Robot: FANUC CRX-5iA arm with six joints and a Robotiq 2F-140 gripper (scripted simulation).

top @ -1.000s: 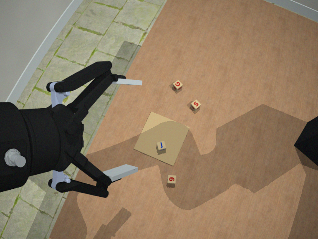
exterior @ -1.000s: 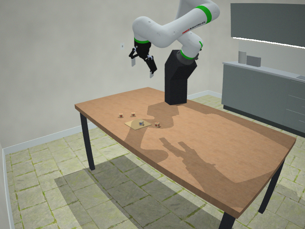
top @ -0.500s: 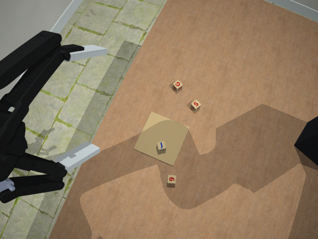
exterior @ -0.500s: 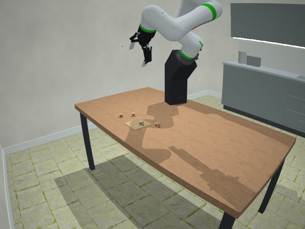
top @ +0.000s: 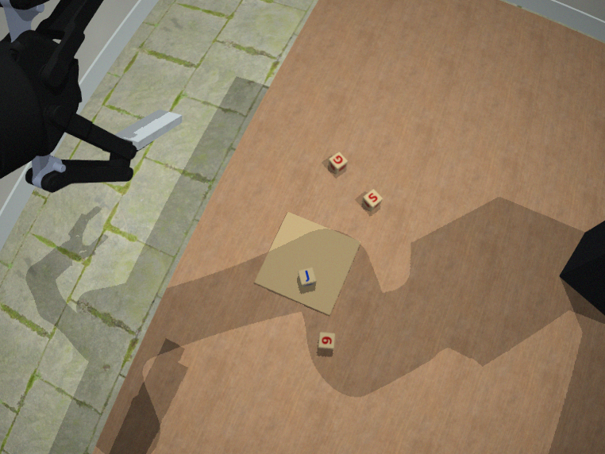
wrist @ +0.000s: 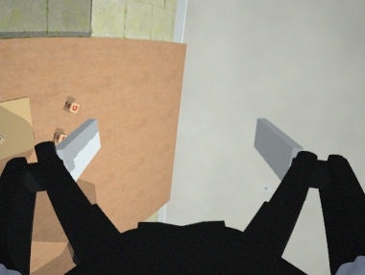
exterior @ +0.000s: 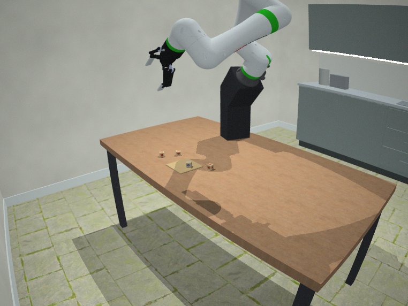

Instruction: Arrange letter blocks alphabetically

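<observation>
A tan mat (top: 337,254) (exterior: 174,165) (wrist: 12,124) lies flat on the wooden table (top: 464,121) (exterior: 296,204). The J block (top: 306,277) (exterior: 188,163), lettered in blue, stands on the mat. The G block (top: 337,160) (exterior: 161,153) and the S block (top: 372,198) (exterior: 178,152) stand on bare table beyond one mat edge. The 9 block (top: 326,340) (exterior: 210,166) stands off the mat on the opposite side. My gripper (top: 153,146) (exterior: 154,75) (wrist: 177,132) is open and empty. It hangs high up, out past the table's long edge, far from all blocks. In the wrist view two small blocks (wrist: 74,107) (wrist: 59,137) show beside the mat, the upper one's G readable, the lower one's letter partly hidden.
The robot's black pedestal (top: 586,273) (exterior: 235,108) stands on the table's far side from the gripper. The table's long edge (top: 205,195) runs close to the mat, with stone floor (top: 73,293) below. A grey counter (exterior: 346,121) stands against the wall.
</observation>
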